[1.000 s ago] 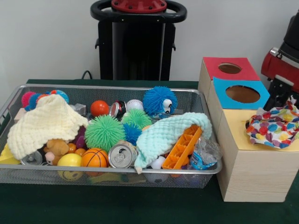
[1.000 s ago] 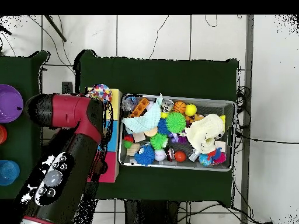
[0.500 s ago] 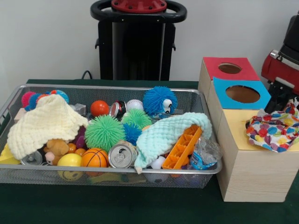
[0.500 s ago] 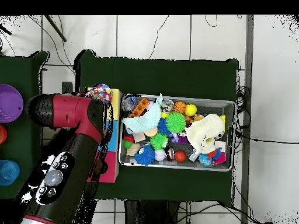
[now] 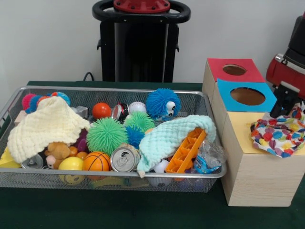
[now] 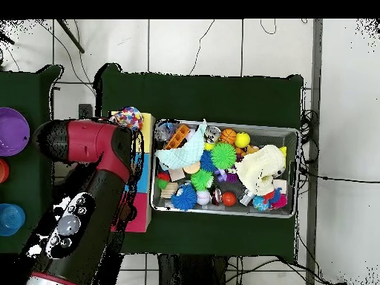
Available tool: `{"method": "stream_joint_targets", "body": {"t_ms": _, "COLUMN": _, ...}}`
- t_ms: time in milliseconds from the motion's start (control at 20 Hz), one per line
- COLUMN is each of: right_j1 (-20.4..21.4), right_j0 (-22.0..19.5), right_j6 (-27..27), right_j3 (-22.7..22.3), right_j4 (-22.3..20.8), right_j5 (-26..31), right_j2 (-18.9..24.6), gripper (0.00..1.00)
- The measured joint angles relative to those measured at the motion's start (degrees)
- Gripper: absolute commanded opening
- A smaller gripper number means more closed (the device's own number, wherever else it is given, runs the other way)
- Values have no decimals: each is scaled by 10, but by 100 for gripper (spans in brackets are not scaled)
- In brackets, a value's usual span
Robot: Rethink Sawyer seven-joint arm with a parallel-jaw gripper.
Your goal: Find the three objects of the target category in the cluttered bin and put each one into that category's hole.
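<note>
Dark green cloth-covered surface, pale wall behind. Going left to right in the front view: silver wire-mesh bin packed with clutter. Cream knitted cloth draped over the left end, covering part of the pile. Silver drink can on its side at the near wall, top facing the camera, long axis running front to back. Green spiky rubber ball just behind it. Mint knitted cloth spread from the middle toward the right end, long axis slanting up to the right. Orange plastic ice tray leaning beside it, tilted, upper end toward the right rear corner. Further right, light wooden box with a red panel, a blue panel and a yellow panel on top, red and blue each with a round hole. Colourful spotted cloth bunched on the yellow panel. Black tool directly above that cloth, touching or nearly so; whether apart or together cannot be told.
</note>
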State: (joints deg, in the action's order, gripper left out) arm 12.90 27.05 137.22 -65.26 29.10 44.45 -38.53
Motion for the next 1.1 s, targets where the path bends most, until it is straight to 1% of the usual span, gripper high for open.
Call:
{"method": "stream_joint_targets", "body": {"t_ms": 650, "right_j1": -5, "right_j0": 0, "right_j6": 0, "right_j3": 0, "right_j4": 1, "right_j5": -3, "right_j2": 0, "gripper": 0}}
{"method": "stream_joint_targets", "body": {"t_ms": 1100, "right_j1": -7, "right_j0": -2, "right_j6": 0, "right_j3": -2, "right_j4": 1, "right_j5": -22, "right_j2": 0, "gripper": 0}}
